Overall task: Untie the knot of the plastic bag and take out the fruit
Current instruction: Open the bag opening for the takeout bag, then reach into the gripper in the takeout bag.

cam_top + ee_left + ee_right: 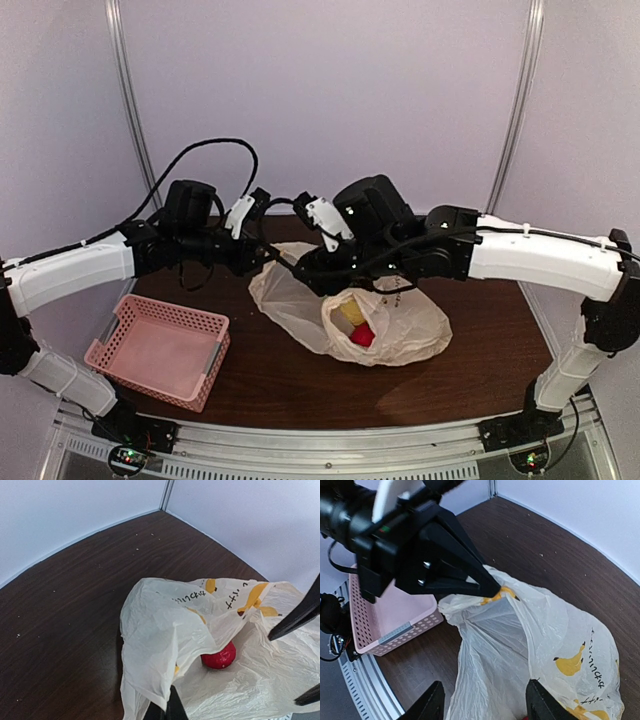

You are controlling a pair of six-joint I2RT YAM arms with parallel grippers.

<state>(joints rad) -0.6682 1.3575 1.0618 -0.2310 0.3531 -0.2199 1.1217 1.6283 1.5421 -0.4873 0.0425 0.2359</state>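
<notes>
The plastic bag (410, 330) lies slumped on the desk (480, 380) between the two arms, its mouth turned upward. No knot can be made out in it, and the handles appear already parted. The bag's left rim is pinched and lifted by the left pincer (490, 591), whose fingers are closed tight on the thin film, so the mouth is propped up like a tent. The right pincer (486, 705) hangs directly over that mouth with its fingers set apart, one on either side of a fold of the film; whether the film is touched cannot be told from the wrist view. A red fruit (220, 656) and a yellow fruit (350, 312) are seen inside, just below the right pincer, which is judged to be the nearer of the two to them. The coming reach is therefore judged to go downward through the opening. A pink basket (160, 350) stands at the near left, well apart from the bag.
</notes>
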